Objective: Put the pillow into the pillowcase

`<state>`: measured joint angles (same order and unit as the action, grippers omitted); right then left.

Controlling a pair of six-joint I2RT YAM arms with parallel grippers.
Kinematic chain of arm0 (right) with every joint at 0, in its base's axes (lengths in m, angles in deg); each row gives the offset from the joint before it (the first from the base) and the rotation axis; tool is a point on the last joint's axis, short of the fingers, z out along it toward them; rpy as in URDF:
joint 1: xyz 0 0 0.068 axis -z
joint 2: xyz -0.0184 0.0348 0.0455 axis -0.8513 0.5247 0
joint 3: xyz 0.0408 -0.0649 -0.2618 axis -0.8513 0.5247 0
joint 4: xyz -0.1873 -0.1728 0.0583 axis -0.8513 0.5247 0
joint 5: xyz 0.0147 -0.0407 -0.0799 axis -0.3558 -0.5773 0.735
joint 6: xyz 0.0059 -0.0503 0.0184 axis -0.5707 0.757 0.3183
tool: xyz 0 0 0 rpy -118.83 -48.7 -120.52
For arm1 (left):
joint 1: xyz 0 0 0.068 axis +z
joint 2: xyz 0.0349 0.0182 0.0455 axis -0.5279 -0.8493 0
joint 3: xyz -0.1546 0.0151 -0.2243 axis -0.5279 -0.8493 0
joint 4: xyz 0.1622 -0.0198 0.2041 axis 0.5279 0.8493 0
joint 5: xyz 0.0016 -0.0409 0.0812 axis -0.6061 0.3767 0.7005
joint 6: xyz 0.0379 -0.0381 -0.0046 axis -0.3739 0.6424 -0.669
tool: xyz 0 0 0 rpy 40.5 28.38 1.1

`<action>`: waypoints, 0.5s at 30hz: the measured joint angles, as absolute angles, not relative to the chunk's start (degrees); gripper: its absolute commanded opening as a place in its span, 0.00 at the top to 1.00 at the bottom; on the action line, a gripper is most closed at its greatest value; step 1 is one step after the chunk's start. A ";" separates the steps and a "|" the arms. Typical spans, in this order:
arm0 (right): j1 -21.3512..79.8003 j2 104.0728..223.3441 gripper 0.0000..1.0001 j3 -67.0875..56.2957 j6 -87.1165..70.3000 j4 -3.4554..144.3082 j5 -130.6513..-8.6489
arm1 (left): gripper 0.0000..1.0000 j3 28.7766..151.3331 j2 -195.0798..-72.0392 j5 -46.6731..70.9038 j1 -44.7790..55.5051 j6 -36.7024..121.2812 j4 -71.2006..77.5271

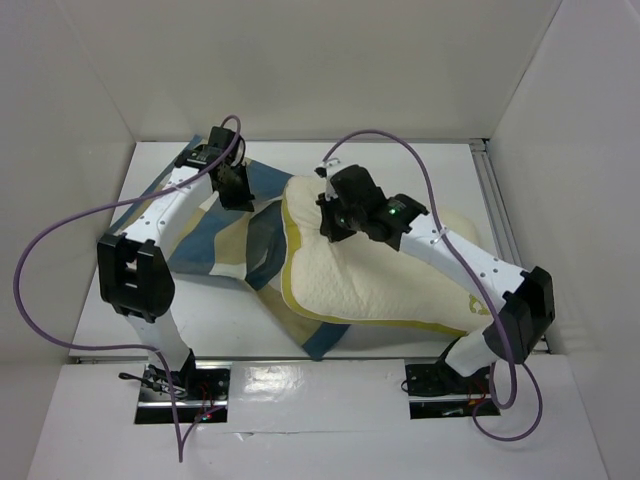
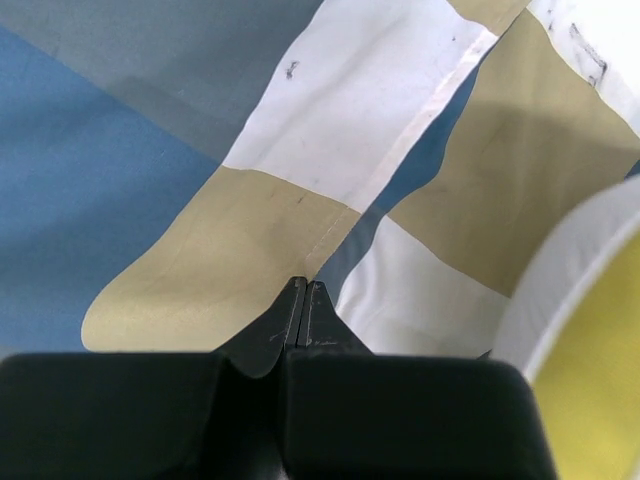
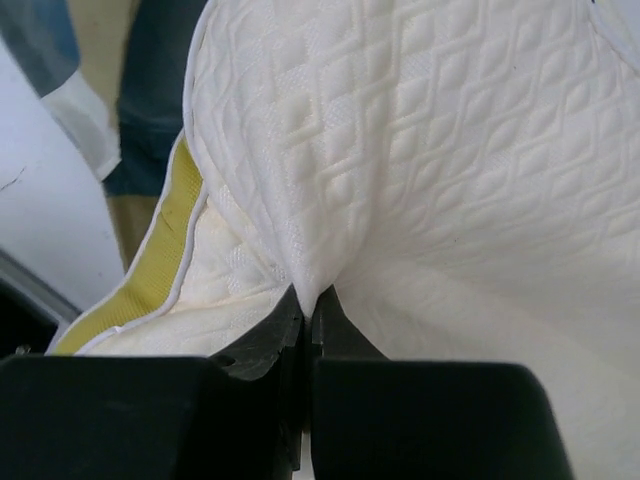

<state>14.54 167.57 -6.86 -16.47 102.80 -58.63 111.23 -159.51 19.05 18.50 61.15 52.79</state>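
Note:
The cream quilted pillow (image 1: pixel 370 280) lies across the middle and right of the table, its left end resting on the checked blue, tan and white pillowcase (image 1: pixel 235 250). My right gripper (image 1: pixel 335 225) sits on the pillow's upper left part. In the right wrist view it (image 3: pixel 312 292) is shut on a pinched fold of the quilted pillow (image 3: pixel 450 150). My left gripper (image 1: pixel 237 195) is raised above the table at the pillowcase's far part. Seen from the left wrist, it (image 2: pixel 305 285) is shut on the hemmed edge of the pillowcase (image 2: pixel 330 130), with the pillow's yellow band (image 2: pixel 600 350) just to its right.
White walls (image 1: pixel 60 110) close in the table (image 1: pixel 230 315) on the left, back and right. A metal rail (image 1: pixel 497 215) runs along the table's right edge. Purple cables (image 1: pixel 30 260) loop off both arms. The pillowcase's near corner (image 1: pixel 318 345) reaches toward the front edge.

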 measured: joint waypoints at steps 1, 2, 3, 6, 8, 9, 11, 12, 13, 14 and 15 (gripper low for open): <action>14.80 167.60 1.00 -8.57 -15.27 104.27 -60.47 | 1.00 111.03 -159.51 18.68 18.61 61.15 52.71; 15.06 167.82 1.00 -9.99 -14.33 105.40 -62.02 | 1.00 110.74 -159.51 18.49 18.67 61.19 52.58; 15.28 167.92 1.00 -11.30 -13.43 106.39 -63.55 | 1.00 110.53 -159.51 18.29 18.72 61.19 52.53; 15.37 167.97 1.00 -12.39 -11.24 108.55 -67.27 | 1.00 110.22 -159.45 17.46 19.00 61.12 52.42; 15.37 167.99 1.00 -11.30 -10.61 109.49 -68.80 | 1.00 110.22 -159.19 16.96 19.31 61.04 52.34; 15.37 168.01 1.00 -10.56 -10.41 109.86 -69.65 | 1.00 110.22 -158.84 16.34 19.57 60.99 52.34; 15.37 168.38 1.00 -9.07 -10.02 110.98 -71.24 | 1.00 110.22 -157.96 15.40 20.18 60.93 52.31; 15.33 168.93 1.00 -8.48 -9.95 111.59 -71.88 | 1.00 110.22 -157.39 14.95 20.51 60.91 52.31; 15.17 169.52 1.00 -8.22 -9.89 111.87 -72.07 | 1.00 110.22 -156.76 14.51 20.68 60.88 52.29; 15.11 170.31 1.00 -8.09 -9.84 111.94 -72.16 | 1.00 110.22 -156.15 14.22 20.95 60.86 52.29; 15.09 171.38 1.00 -8.09 -9.84 111.87 -72.27 | 1.00 110.22 -155.54 13.92 21.12 60.82 52.29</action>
<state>15.09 171.38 -8.09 -9.84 111.87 -72.27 110.22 -155.54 13.92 21.12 60.82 52.29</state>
